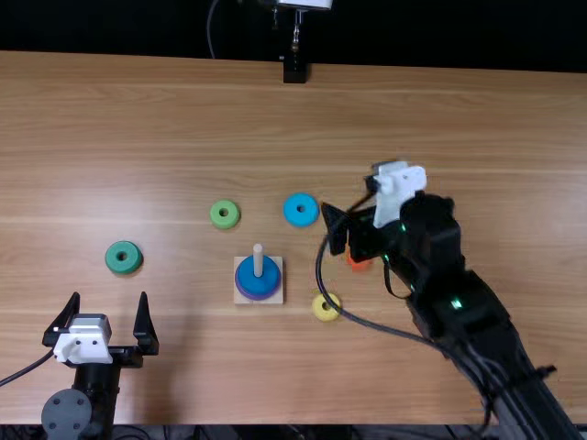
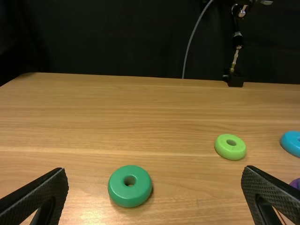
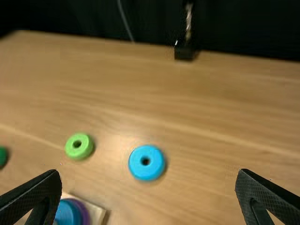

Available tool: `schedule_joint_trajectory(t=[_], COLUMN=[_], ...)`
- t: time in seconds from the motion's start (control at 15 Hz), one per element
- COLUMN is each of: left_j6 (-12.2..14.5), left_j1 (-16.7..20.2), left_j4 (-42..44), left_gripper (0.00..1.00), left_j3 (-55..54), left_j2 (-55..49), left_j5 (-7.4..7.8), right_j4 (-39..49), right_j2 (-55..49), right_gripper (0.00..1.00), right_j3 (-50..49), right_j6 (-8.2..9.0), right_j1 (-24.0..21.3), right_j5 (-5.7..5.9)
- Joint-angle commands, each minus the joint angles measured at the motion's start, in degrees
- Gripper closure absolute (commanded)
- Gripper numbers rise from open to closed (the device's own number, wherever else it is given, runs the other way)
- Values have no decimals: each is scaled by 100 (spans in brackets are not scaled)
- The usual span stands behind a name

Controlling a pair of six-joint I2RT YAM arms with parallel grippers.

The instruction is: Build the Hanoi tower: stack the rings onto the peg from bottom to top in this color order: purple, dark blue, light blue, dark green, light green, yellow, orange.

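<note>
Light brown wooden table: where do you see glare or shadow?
Left wrist view: pale glare near the dark green ring; right wrist view: sheen between light green ring and light blue ring; top view: faint shadow beside the left gripper.

On our left arm (image 1: 97,383), lower left in the top view, we see black parts, a white block (image 1: 83,342) and a round gray cap (image 1: 67,412). Our left gripper (image 1: 109,295) has bumpy black fingers (image 2: 40,193). Our black right arm (image 1: 495,335), lower right, has a white lump (image 1: 397,186), a green light (image 1: 456,303) and a loopy black cable (image 1: 318,266).
</note>
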Motion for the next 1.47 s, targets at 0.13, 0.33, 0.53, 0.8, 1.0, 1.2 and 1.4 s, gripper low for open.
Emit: schedule_joint_trajectory(t=[0.13, 0.33, 0.53, 0.8, 1.0, 1.2, 1.4], left_j6=[28, 28, 28, 28, 18, 28, 28], left_j1=[-26, -26, -26, -26, -26, -26, -26], left_j4=[-11, -11, -11, -11, -11, -11, -11], left_gripper=[0, 0, 0, 0, 0, 0, 0], left_j3=[-189, -189, -189, -189, -189, -189, -189], left_j2=[-62, -62, -62, -62, -62, -62, -62], left_j5=[1, 1, 1, -10, 1, 1, -10], right_j4=[-1037, -1047, -1037, -1016, -1016, -1037, -1016], right_j2=[930, 1615, 2415, 3109, 3276, 3619, 3997], right_gripper=[0, 0, 0, 0, 0, 0, 0], right_j3=[875, 1402, 1807, 2264, 2360, 2369, 2457], right_j6=[52, -11, -317, -844, -813, -813, -813], right_j1=[21, 83, 452, 566, 540, 531, 531], right_j5=[-9, -40, -9, 286, 529, 508, 529])
